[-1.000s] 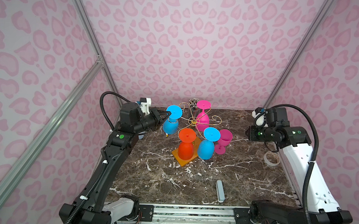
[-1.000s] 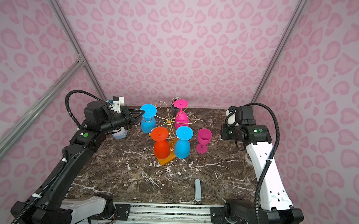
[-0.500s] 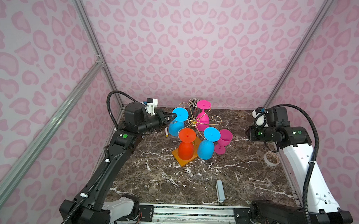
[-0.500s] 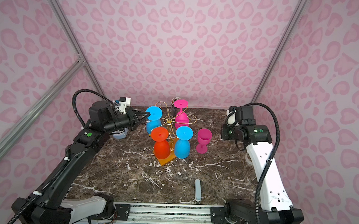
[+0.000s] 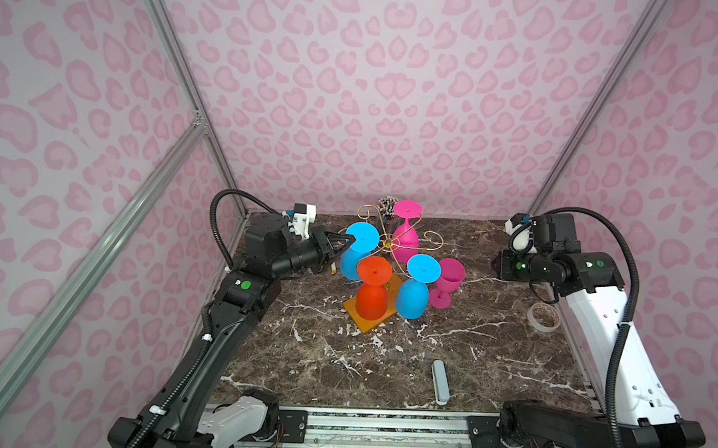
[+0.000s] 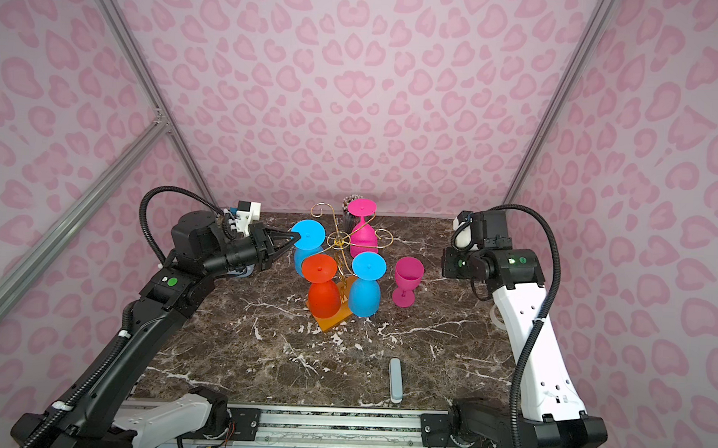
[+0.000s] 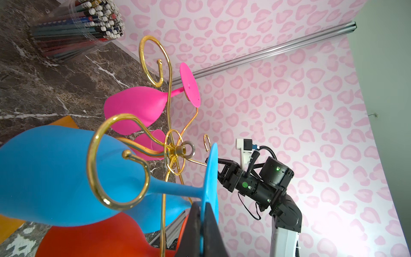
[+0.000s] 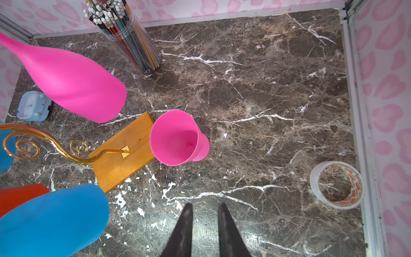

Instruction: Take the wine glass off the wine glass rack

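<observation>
On the thin gold wire rack [image 5: 386, 246], far left: smooth blue plastic wine glass [image 5: 364, 237], upside down.
Left pincer [image 6: 293, 238]: squeezes its flat round foot.
Right pincer [image 8: 203, 208]: slightly open, empty.
Feel: likely light, stiff, slippery; foot may slide.

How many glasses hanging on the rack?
4: left blue glass, foot pinched by left gripper; back pink glass; front red glass; front-right blue glass. None looks hidden. Upright pink glass stands off-rack.

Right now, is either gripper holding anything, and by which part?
The left gripper pinches the nearer blue wine glass by the edge of its round foot. The right gripper holds nothing.
</observation>
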Motion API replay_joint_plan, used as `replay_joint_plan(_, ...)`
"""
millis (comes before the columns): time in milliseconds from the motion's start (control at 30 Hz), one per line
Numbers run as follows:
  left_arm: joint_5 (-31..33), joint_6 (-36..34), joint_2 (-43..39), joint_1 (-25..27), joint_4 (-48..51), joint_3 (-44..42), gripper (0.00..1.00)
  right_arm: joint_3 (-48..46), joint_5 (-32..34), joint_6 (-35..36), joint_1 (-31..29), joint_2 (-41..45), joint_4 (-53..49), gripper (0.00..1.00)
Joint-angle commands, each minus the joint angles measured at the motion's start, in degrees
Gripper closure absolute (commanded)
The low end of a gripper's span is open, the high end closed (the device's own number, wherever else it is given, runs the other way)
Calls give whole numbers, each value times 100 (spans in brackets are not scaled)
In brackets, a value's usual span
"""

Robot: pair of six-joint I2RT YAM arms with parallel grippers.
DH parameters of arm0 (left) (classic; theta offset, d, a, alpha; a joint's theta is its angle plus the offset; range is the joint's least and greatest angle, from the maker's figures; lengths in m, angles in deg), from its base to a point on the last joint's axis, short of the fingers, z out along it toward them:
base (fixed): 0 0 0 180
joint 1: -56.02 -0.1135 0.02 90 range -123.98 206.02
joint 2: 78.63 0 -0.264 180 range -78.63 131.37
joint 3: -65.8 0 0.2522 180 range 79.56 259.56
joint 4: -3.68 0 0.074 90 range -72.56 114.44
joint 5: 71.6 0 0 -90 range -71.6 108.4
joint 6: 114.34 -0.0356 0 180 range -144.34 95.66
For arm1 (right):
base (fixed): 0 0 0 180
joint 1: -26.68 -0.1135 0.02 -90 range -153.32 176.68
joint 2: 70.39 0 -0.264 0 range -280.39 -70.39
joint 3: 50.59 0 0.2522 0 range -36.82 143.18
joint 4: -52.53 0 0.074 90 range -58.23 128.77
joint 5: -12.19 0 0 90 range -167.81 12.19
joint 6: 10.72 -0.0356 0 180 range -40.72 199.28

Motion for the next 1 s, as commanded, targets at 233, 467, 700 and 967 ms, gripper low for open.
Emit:
replay_joint_plan(233,91,84,-262,36,-70,-220,96,-2,-55,8,1,-16,32,77)
replay_joint_plan(467,438,131,-724,31,151,-503,96,35,-88,33,-2,26,40,77)
replay_joint_plan(700,891,15,-1185,20,478,-608,96,138,-280,63,1,-79,37,77)
replay_joint_plan(967,1252,-107,-1624,-111,741,-753,96,331,-589,76,2,-62,-65,77)
